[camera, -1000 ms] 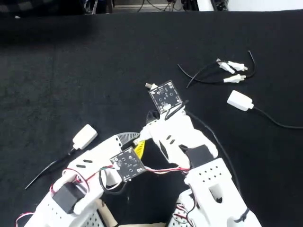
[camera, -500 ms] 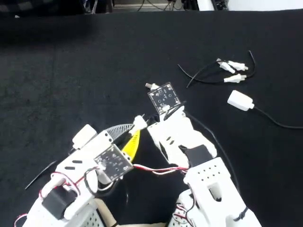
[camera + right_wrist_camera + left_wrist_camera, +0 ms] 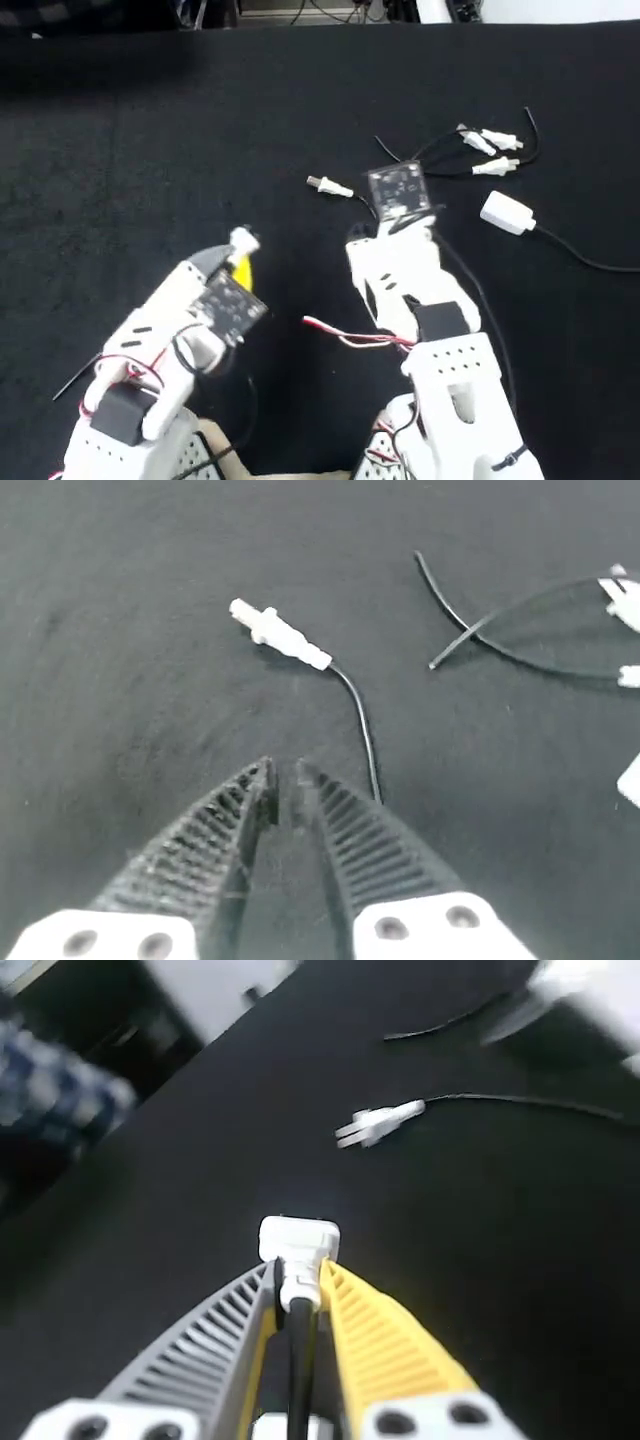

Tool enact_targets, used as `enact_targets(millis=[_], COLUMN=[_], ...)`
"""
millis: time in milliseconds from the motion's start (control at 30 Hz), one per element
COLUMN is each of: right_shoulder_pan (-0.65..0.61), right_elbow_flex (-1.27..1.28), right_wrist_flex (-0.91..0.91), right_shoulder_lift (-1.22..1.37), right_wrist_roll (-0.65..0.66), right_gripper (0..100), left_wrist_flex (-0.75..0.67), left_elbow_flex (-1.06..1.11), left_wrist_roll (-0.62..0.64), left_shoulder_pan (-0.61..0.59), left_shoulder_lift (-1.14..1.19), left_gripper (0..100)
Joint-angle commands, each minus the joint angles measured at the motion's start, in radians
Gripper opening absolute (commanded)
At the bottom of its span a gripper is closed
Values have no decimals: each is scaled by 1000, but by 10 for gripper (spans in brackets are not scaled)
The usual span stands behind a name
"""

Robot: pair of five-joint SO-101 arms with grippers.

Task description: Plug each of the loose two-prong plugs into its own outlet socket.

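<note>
My left gripper (image 3: 243,247) is shut on a small white connector (image 3: 298,1240). Its black cable runs back between the grey and yellow fingers, and no prongs show on it. A loose two-prong plug (image 3: 330,186) lies on the black table between the arms, with its cable trailing toward the right arm (image 3: 405,270); the same plug (image 3: 280,635) lies well ahead of my right gripper (image 3: 285,772). That gripper hangs over bare cloth with its fingers all but touching and nothing in the slit. Three more plugs (image 3: 492,150) lie at the far right, and a white outlet socket (image 3: 507,213) sits below them.
Thin black cables (image 3: 430,160) loop around the far-right plugs. The socket's cord (image 3: 585,262) runs off the right edge. Another thin cable (image 3: 72,382) sticks out beside the left arm's base. Open black cloth covers the far and left parts of the table.
The left arm has swung left and away from the right arm, carrying its white connector. The right arm has turned to the right, leaving the plug on the table.
</note>
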Motion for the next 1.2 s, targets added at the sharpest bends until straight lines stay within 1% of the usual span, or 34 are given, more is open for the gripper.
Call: enact_targets(millis=[0,67,133,300,467,600,700,767,867,967,1033,1167], right_shoulder_pan=[26,25,25,25,21,21,21,21,21,20,20,20], right_elbow_flex=[2,16,33,50,68,70,70,70,70,71,71,71], right_wrist_flex=[-15,-25,-60,-86,-92,-92,-92,-92,-94,-94,-94,-95], right_shoulder_lift=[-10,-10,-10,-10,-12,-12,-12,-12,-12,-12,-12,-12], right_wrist_roll=[-87,-94,-97,-100,-101,-101,-101,-101,-101,-101,-101,-101], right_gripper=[225,304,346,350,350,350,350,350,350,350,350,350], left_wrist_flex=[60,124,170,245,290,361,408,400,354,324,298,249], left_elbow_flex=[-65,-90,-127,-305,-539,-716,-814,-852,-883,-883,-878,-852], left_wrist_roll=[44,48,46,48,40,-91,-181,-204,-221,-298,-322,-327], left_shoulder_pan=[-79,-79,-85,-84,-84,-82,-99,-133,-220,-297,-337,-375], left_shoulder_lift=[12,49,114,367,707,974,1123,1192,1252,1286,1306,1358], left_gripper=[27,27,27,27,28,28,28,28,28,28,28,28])
